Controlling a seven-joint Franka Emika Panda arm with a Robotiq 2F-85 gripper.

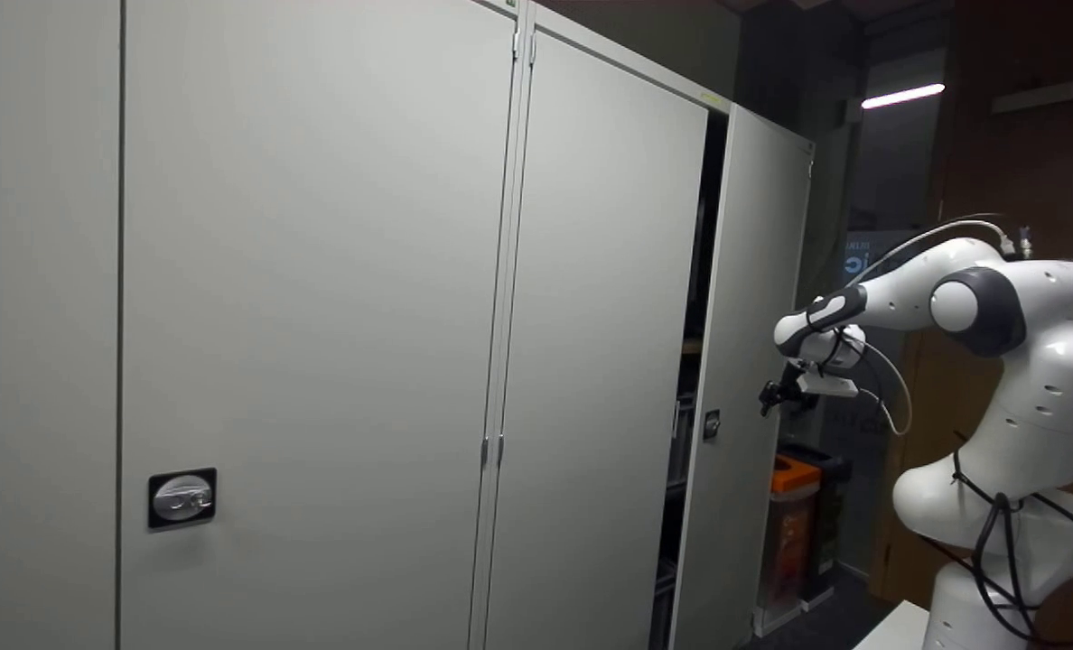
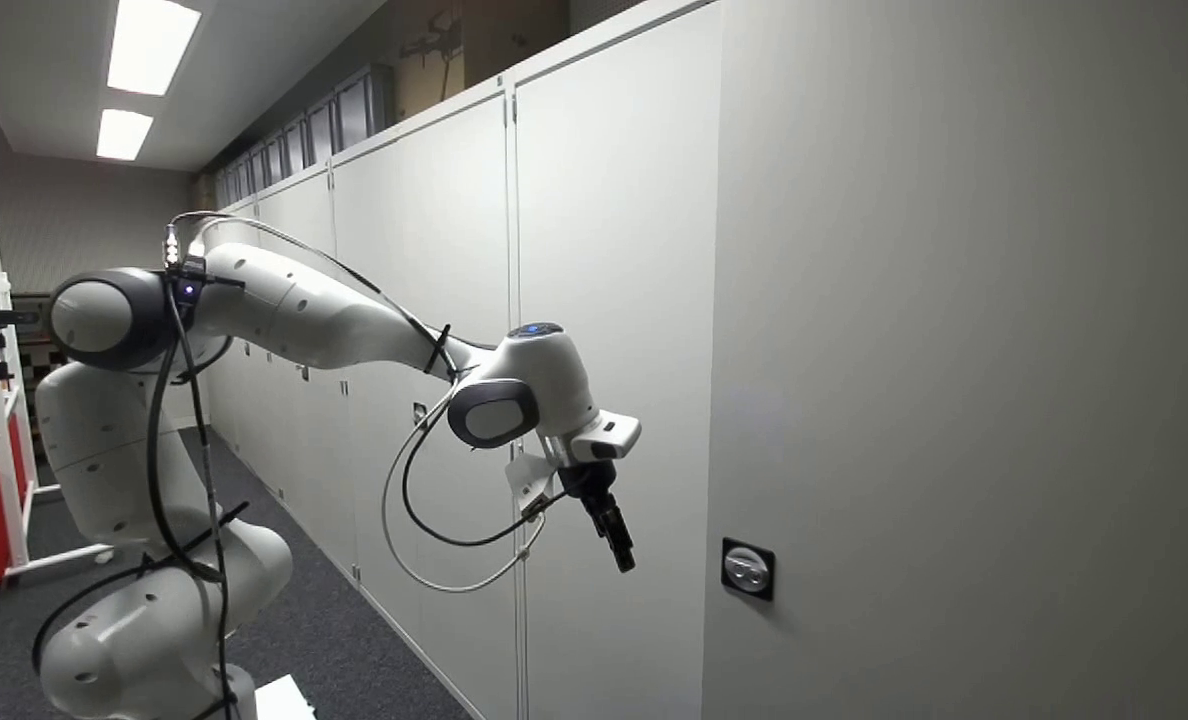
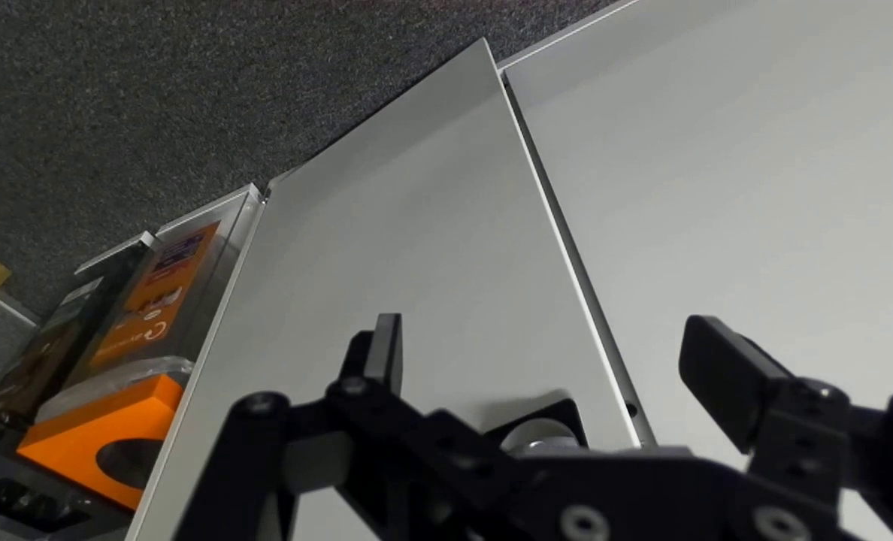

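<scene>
Wrist view recorded the black two-fingered gripper [image 3: 544, 353] with its jaws spread wide, near the flat pale-grey metal cabinet door [image 3: 416, 233], which stood ajar. The door's round silver-and-black handle [image 3: 540, 434] lay at six o'clock from the gripper, partly hidden behind it. An orange, round-holed plastic bin lid [image 3: 95, 428] showed at eight o'clock of that view, dark speckled carpet [image 3: 191, 98] at ten.

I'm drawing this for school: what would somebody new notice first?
Probably the big white robot arm beside the long row of pale cabinets, its open black gripper hanging near the door that stands ajar. Then the bright orange bin top, low down beyond that door.
</scene>
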